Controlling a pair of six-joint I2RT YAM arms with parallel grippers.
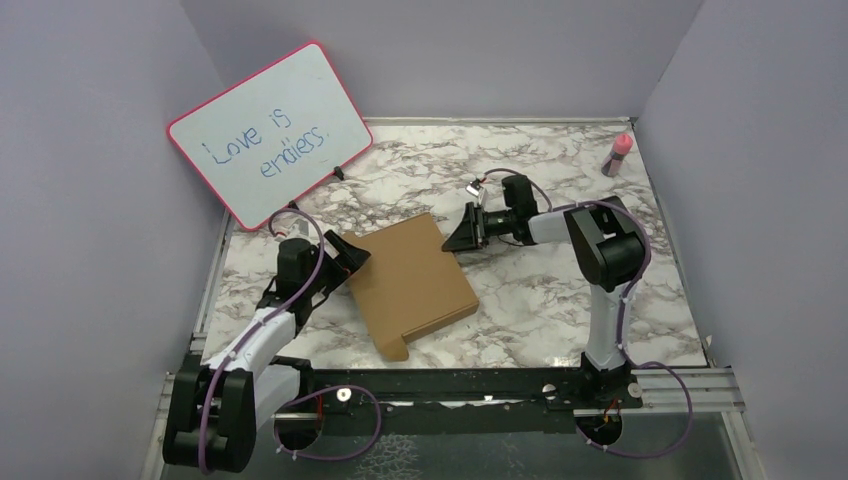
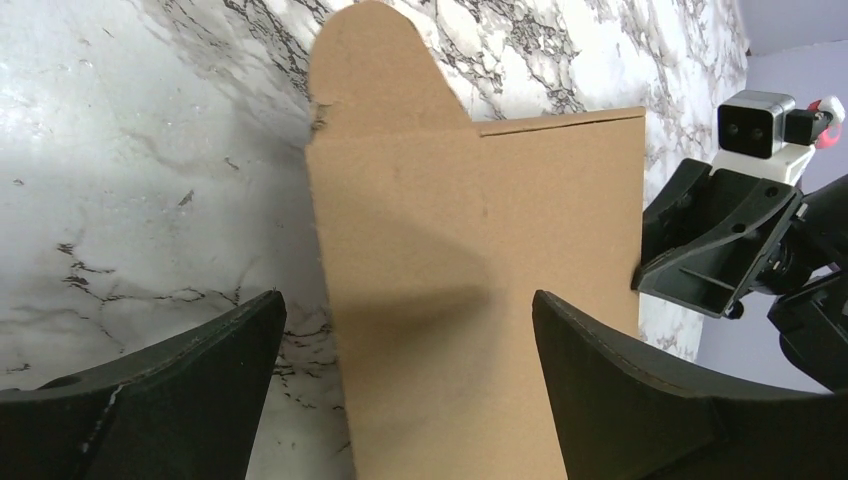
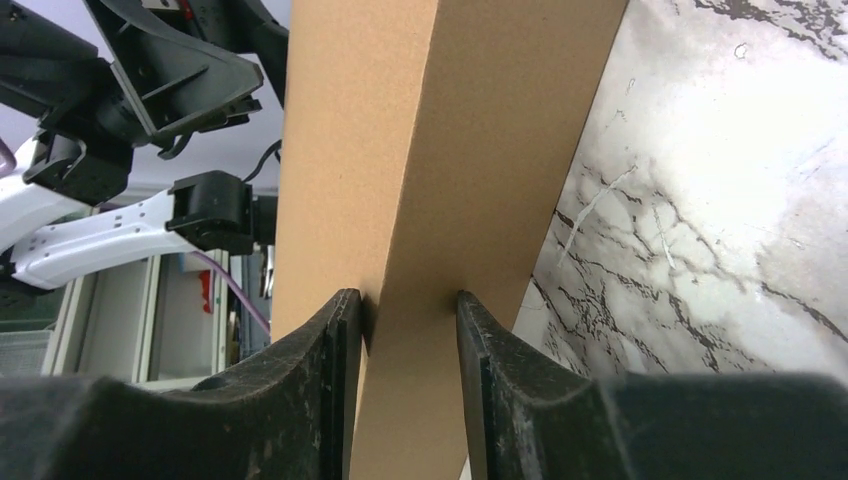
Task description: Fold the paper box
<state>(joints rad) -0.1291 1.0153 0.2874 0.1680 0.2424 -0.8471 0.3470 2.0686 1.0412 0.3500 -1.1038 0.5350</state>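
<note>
Folding progress: brown corrugated cardboard paper box looks nearly closed; rounded tab untucked.
Left fingers: apart.
Right fingers: closing at box edge.

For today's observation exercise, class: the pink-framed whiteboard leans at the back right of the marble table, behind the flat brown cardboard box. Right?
No: the pink-framed whiteboard leans at the back left of the marble table, not the right, as the top external view shows. It is behind the flat brown cardboard box.
</note>
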